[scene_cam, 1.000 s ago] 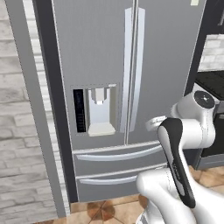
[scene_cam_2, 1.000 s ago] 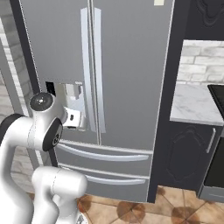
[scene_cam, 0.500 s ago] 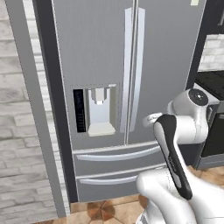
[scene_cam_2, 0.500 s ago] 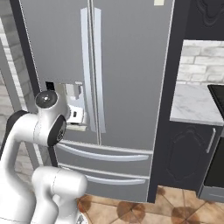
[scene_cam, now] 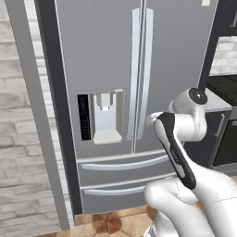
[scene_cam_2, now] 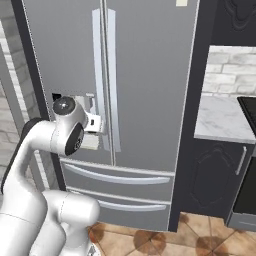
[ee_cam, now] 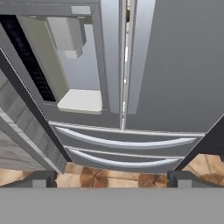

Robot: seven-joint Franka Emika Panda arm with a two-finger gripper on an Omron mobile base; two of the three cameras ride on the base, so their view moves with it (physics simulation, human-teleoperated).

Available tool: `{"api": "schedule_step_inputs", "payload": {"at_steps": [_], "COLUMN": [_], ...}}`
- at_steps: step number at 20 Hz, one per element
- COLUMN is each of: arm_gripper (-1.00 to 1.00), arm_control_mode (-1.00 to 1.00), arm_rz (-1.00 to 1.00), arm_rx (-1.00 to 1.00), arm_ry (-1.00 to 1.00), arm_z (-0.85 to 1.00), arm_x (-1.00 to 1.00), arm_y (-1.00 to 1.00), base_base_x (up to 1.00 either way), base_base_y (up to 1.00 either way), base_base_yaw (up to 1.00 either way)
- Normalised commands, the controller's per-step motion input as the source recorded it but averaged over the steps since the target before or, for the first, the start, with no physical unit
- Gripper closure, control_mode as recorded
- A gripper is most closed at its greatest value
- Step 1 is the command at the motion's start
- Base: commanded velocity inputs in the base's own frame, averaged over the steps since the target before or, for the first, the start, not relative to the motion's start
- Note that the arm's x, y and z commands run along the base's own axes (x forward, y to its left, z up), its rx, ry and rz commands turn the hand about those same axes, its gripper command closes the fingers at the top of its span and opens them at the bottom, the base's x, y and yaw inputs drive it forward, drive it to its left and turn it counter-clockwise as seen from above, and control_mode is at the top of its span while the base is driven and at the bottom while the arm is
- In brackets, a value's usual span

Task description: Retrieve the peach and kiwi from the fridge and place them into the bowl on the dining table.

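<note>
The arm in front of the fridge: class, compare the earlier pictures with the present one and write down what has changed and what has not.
The arm has swung its upper joints nearer the fridge, carrying the hand toward the door handles. Nothing was taken hold of or let go; the pincer stays open and empty. The fridge doors and both drawers remain closed, and the base has not driven.

one fridge (scene_cam: 115, 92), two doors, two long handles, two bottom drawers, one dispenser (scene_cam: 105, 115)

I am looking at a grey brick wall (scene_cam: 23, 139) on the left. A brown tiled floor with star shapes (scene_cam_2: 150, 242) is lying below. Dark cabinets (scene_cam_2: 212, 180) are holding a white marble counter (scene_cam_2: 220, 120) on the right.
</note>
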Motion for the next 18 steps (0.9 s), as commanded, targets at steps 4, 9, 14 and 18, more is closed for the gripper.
{"api": "schedule_step_inputs", "payload": {"at_steps": [4, 9, 14, 18], "arm_gripper": [-1.0, -1.0, -1.0, -1.0], "arm_control_mode": [-1.0, -1.0, -1.0, -1.0], "arm_rz": [0.0, 0.0, 0.0, 0.0], "arm_rx": [0.0, 0.0, 0.0, 0.0], "arm_ry": [0.0, 0.0, -0.08, -0.12], "arm_z": [0.02, 0.05, 0.0, 0.0], "arm_x": [0.43, 0.41, 0.49, 0.49], "arm_y": [0.0, 0.04, 0.16, 0.12], "base_base_x": [0.0, 0.0, 0.0, 0.0], "base_base_y": [0.0, 0.0, 0.0, 0.0], "base_base_yaw": [0.0, 0.0, 0.0, 0.0]}}
